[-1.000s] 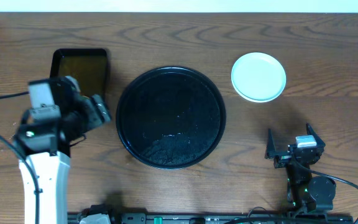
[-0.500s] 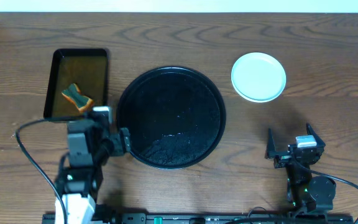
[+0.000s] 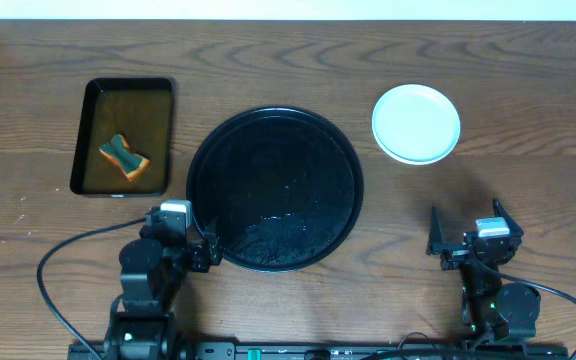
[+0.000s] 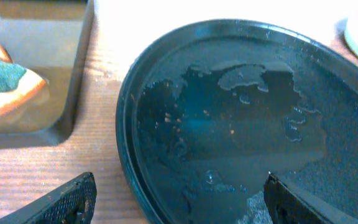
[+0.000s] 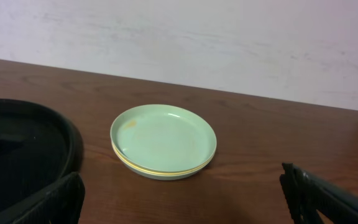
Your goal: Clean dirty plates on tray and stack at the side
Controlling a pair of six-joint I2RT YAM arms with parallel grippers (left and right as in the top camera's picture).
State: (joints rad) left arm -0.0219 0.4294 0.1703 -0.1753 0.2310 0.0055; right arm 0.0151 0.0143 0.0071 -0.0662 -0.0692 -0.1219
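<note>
As the plates were stacked at the tray's two o'clock, the left gripper and right gripper were parked spread and empty at seven and four, the job seemingly done.

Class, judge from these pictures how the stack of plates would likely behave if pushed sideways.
The stack of plates looks rigid and glossy, so it would probably slide, not bend. Its mint top plate only rests on the yellow one and might shift. Low and wide, tipping seems unlikely.
</note>
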